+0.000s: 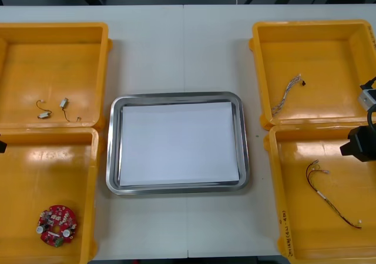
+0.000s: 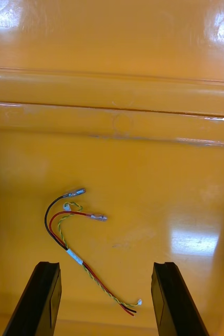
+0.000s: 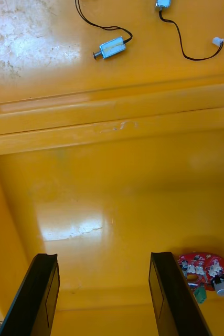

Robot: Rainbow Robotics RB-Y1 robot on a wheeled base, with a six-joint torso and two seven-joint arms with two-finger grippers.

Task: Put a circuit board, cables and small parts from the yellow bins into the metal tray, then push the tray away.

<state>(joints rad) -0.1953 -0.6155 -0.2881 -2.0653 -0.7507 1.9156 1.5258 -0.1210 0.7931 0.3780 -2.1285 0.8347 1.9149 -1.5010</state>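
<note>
Over open floors of near bins (image 1: 47, 176), left end effector (image 3: 103, 256), right end effector (image 2: 105, 265) spread.

We look steeply down from above the arms at the whole table (image 1: 176, 40), the metal tray (image 1: 113, 152) at frame centre and yellow bins (image 1: 305, 52) down both sides. Our right wrist camera hovers close over the lower-right bin (image 1: 305, 234), facing its floor, sharing the red and yellow cable (image 2: 74, 256) with the overhead view. Our left wrist camera, equally close over the lower-left bin (image 1: 29, 181), shares the circuit board (image 3: 203, 265) and small metal parts (image 3: 112, 47).
</note>
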